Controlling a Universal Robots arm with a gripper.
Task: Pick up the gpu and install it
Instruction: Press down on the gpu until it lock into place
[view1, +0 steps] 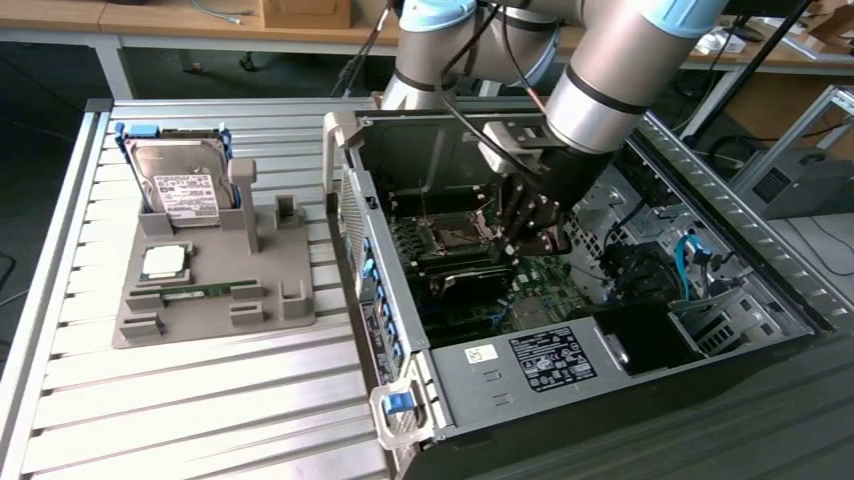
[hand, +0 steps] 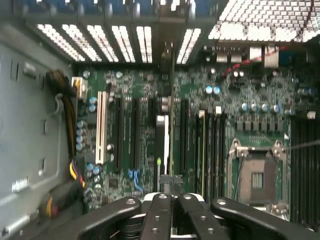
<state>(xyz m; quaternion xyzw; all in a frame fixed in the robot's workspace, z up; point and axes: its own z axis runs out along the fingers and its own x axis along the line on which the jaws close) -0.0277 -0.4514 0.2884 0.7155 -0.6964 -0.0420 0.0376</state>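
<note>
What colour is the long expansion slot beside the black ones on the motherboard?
White, seen best in the wrist view.

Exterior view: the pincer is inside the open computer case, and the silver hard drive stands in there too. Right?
No. The pincer is inside the computer case, but the hard drive stands outside it, in the gray holder on the table; the exterior view shows this.
</note>
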